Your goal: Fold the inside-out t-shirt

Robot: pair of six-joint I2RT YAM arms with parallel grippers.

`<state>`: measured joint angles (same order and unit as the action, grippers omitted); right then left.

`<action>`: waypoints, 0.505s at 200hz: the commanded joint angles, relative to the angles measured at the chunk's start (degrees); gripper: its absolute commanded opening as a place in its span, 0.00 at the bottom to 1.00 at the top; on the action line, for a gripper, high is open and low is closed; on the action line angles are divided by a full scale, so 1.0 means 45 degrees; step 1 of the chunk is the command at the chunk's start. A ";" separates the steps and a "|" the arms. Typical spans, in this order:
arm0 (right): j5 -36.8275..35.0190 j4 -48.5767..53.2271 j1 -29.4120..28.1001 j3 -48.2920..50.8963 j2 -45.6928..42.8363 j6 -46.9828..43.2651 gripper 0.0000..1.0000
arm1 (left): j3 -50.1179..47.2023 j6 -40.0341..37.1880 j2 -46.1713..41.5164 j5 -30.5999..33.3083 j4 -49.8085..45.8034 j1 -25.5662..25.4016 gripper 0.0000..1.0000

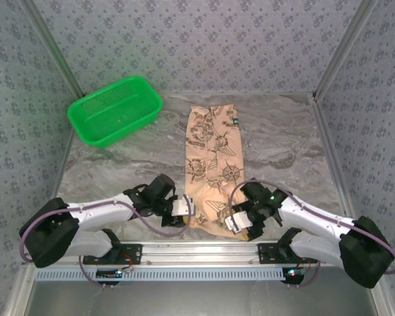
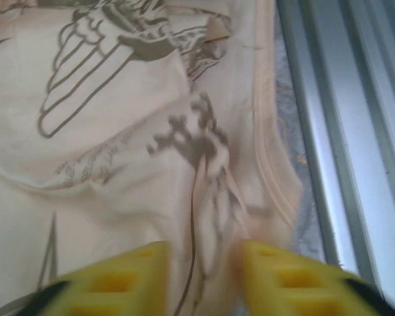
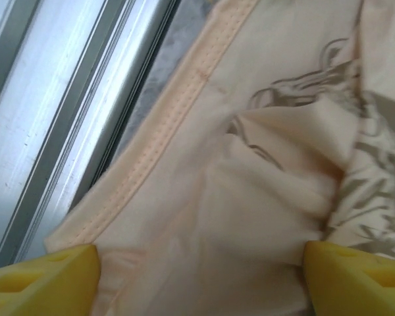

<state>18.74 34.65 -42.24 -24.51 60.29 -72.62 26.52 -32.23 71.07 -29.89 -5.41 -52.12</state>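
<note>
The t-shirt (image 1: 214, 158) lies on the marbled table as a long narrow strip running from the back to the near edge, tan-peach with dark brown prints. My left gripper (image 1: 187, 209) sits at the strip's near left corner. In the left wrist view its yellow fingers (image 2: 131, 273) stand apart, with a raised pleat of the t-shirt (image 2: 210, 197) between them, so the left gripper (image 2: 204, 280) is open. My right gripper (image 1: 234, 222) is at the near right corner. Its fingers (image 3: 52, 280) are spread wide over the t-shirt's hem (image 3: 164, 125); the right gripper (image 3: 201, 280) is open.
A green plastic basket (image 1: 104, 93) stands at the back left. An aluminium rail (image 1: 197, 253) runs along the near table edge, just beside the shirt's end (image 2: 355, 131) (image 3: 66, 99). Patterned walls close in the left, right and back sides.
</note>
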 commanded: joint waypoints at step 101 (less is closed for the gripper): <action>-0.0765 0.0258 0.0258 0.0539 -0.1657 -0.0027 0.06 | -0.0103 0.0014 0.1092 0.3551 0.0787 -0.3184 0.25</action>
<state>14.76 30.94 -42.06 -21.63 54.50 -72.23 25.32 -31.31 76.29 -18.41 -0.40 -66.06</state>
